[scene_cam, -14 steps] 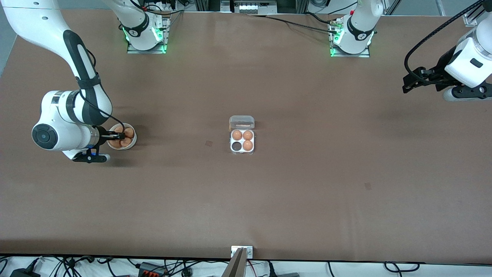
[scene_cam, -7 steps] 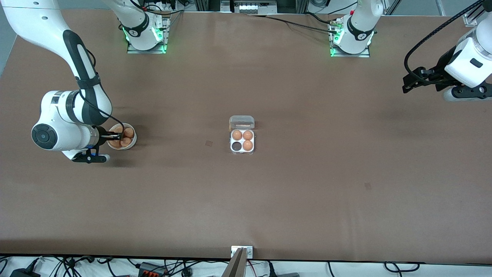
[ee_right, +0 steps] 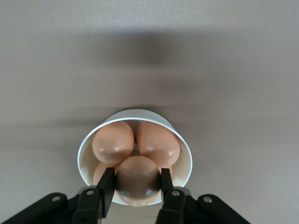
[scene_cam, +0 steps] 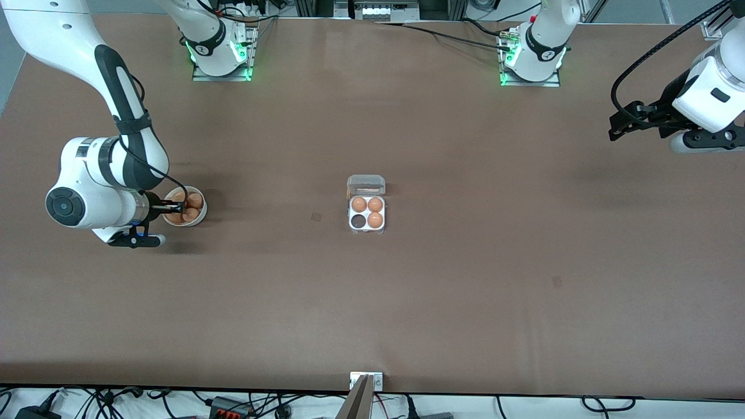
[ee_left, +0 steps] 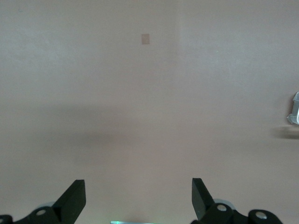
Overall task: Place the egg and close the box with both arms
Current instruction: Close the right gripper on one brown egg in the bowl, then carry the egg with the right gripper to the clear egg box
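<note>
Right pincer clamps a smooth tan egg over the bowl; left pincer gapes wide.

A round white bowl sits at mid-left of the front frame on a brown table; tangled cables line the bottom edge.

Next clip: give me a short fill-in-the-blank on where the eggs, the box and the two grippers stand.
1. The right gripper is shut on an ____ in the white bowl.
2. The box holds ____ eggs, with one cell empty.
3. The box's lid is ____.
4. The left gripper waits over bare table with its fingers ____.

Missing words: egg; three; open; open
</note>
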{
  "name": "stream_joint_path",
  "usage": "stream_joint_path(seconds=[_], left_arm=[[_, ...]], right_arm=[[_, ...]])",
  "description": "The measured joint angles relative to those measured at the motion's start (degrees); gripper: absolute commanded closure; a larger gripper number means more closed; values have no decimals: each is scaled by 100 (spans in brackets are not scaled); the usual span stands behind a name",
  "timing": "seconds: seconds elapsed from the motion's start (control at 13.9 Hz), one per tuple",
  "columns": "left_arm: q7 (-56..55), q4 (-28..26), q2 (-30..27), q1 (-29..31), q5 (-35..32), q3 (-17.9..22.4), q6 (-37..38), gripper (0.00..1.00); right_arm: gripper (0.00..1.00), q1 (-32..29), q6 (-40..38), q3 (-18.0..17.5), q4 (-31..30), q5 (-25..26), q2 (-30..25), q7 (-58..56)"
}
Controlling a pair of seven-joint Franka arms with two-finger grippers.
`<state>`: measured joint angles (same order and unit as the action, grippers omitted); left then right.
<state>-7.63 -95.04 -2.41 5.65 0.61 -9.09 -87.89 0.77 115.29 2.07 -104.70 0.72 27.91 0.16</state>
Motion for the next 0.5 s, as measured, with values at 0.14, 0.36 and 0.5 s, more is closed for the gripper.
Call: stream_joint_path(seconds=[0.14,0.36,0.5], left_arm=[[0,1,0,0,0,0,0,0],[0,2,0,0,0,0,0,0],[0,3,1,0,0,-1,0,0]], right_arm=[[79,6,-41,-4,129,0,-60,-10],[79,21,-747,-147,790,-27,-228,-16],[79,45,-1025,-439,1253,-90,-316,-16]])
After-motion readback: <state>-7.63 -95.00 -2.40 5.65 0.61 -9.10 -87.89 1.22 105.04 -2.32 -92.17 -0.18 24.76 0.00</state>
